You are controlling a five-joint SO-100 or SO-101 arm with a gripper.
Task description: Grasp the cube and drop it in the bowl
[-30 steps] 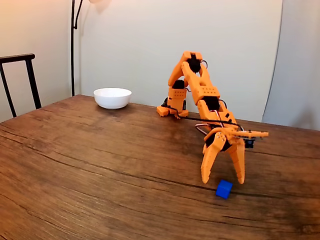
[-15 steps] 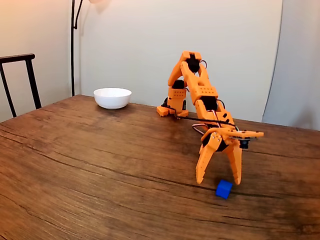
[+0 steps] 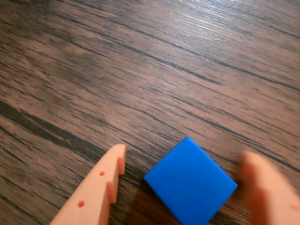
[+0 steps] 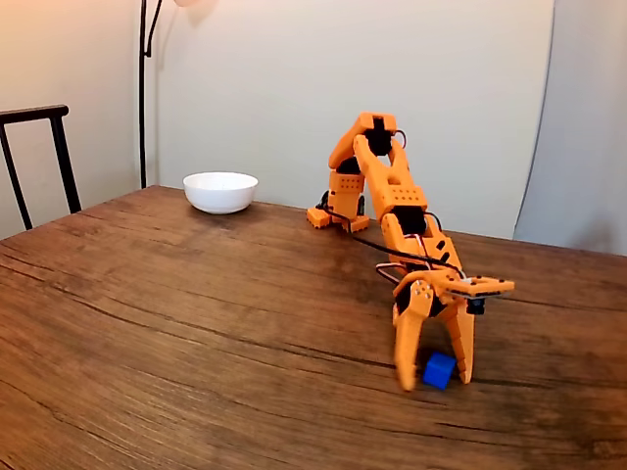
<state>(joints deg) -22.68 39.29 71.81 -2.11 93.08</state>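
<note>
Cube (image 3: 190,180) sits cornerwise between the spread, empty gripper (image 3: 187,161) fingers (image 3: 101,187); closing on its corners could twist it or squirt it out.

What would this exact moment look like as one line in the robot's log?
phase: reaching | hand: open, fingers either side of cube | cube: on table, not gripped | bowl: far corner, nothing visible inside

I see bare table (image 4: 196,323) between cube (image 4: 439,369) and bowl (image 4: 220,191) near its far edge; nothing blocks my gripper (image 4: 433,377).
</note>
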